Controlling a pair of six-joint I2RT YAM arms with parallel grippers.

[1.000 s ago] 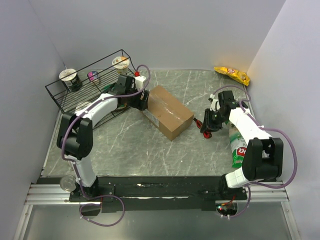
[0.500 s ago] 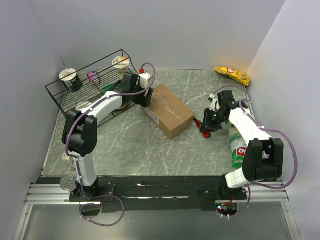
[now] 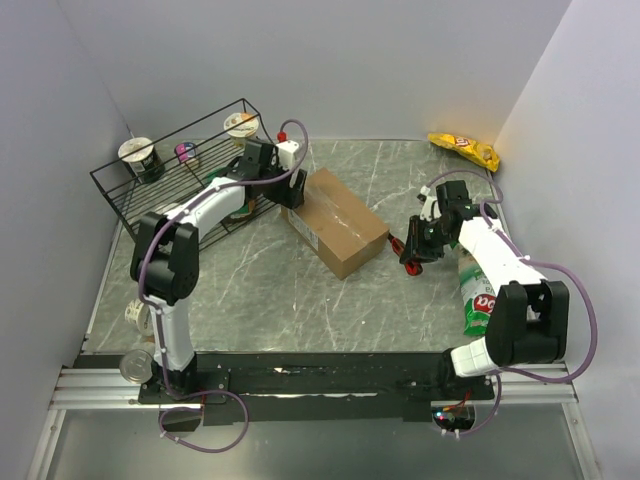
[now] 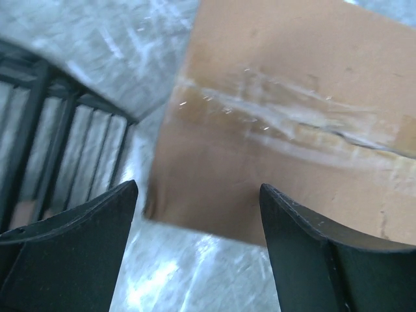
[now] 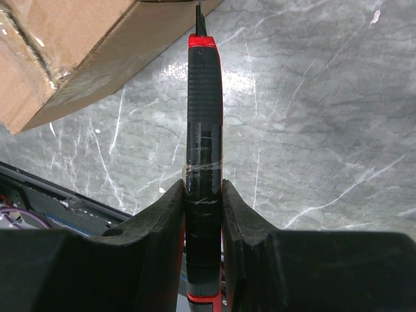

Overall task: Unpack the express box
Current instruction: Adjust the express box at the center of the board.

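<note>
The express box (image 3: 335, 223) is a brown carton lying closed on the grey table, with clear tape along its centre seam. In the left wrist view the express box (image 4: 292, 117) fills the upper right. My left gripper (image 3: 283, 192) is open at the box's far left end, its jaws spread over the box's corner (image 4: 198, 214). My right gripper (image 3: 414, 252) is shut on a red and black utility knife (image 5: 203, 149) just right of the box. The blade tip points at the box's right corner.
A black wire rack (image 3: 180, 170) with cups and cans stands at the back left, close to my left arm. A yellow snack bag (image 3: 464, 149) lies at the back right. A green packet (image 3: 476, 290) lies under my right arm. A can (image 3: 132, 366) sits at the near left.
My left gripper has moved up and back along the box's far left end, its arm stretching further out. The box shifted slightly. My right gripper has stayed nearly still with the knife.
</note>
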